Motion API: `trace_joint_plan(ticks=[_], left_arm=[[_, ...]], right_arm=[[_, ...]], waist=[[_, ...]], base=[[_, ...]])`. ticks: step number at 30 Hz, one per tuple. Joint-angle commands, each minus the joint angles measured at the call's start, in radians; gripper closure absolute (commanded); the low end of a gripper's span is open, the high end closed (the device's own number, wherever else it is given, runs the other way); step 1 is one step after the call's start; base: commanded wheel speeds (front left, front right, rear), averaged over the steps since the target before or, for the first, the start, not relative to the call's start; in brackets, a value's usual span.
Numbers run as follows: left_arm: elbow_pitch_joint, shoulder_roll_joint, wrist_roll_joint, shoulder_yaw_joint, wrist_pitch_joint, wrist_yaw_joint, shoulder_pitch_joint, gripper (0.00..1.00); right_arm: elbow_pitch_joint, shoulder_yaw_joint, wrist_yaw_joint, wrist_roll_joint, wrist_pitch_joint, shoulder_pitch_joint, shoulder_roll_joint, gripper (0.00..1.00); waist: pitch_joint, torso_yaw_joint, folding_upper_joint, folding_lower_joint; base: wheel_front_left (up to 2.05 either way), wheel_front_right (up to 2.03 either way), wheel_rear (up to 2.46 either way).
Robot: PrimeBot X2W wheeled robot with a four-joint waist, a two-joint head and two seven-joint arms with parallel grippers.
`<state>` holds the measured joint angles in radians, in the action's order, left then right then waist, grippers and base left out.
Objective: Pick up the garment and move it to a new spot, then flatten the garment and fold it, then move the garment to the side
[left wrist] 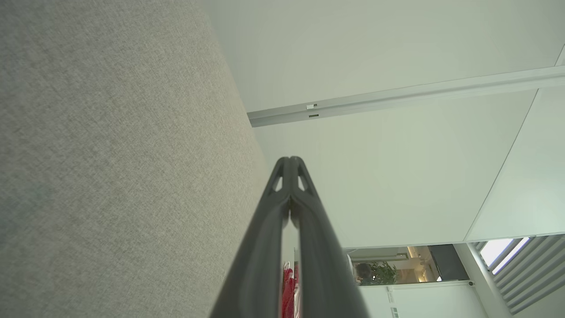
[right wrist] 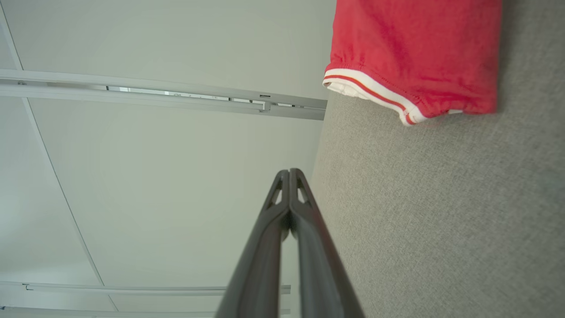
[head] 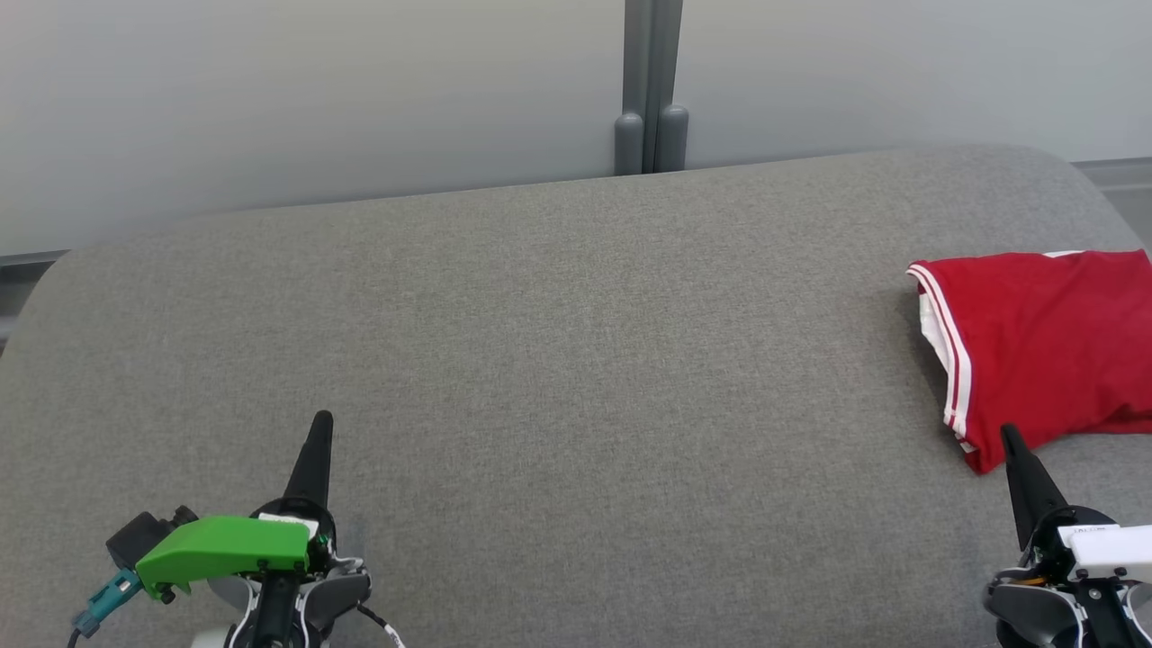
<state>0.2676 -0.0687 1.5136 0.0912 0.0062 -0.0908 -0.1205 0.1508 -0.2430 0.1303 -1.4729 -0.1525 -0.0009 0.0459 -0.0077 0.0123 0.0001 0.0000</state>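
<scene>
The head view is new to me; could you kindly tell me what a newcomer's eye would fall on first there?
The red garment with white striped trim stands out, lying apparently folded at the far right of the grey fabric surface. Next comes the bright green cover on the left wrist, lower left. The left gripper and right gripper are shut and empty, the right one pointing at the garment's nearest corner.
</scene>
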Motion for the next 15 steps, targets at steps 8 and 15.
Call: trace_joint_plan(ticks=[8,15], left_arm=[[0.003,0.009,0.059,-0.021,0.015,-0.024,-0.023,1.0],[0.006,0.015,0.099,-0.034,0.024,-0.036,-0.028,1.0]], right_arm=[[0.001,-0.015,0.001,-0.071,-0.02,-0.011,0.006,1.0],[0.002,-0.023,0.001,-0.119,-0.032,-0.013,0.007,1.0]], waist=[[0.004,-0.005,-0.0001,0.0],[0.006,-0.009,-0.0001,0.0]], base=[[0.0,0.0,0.0],[0.0,0.0,0.0]])
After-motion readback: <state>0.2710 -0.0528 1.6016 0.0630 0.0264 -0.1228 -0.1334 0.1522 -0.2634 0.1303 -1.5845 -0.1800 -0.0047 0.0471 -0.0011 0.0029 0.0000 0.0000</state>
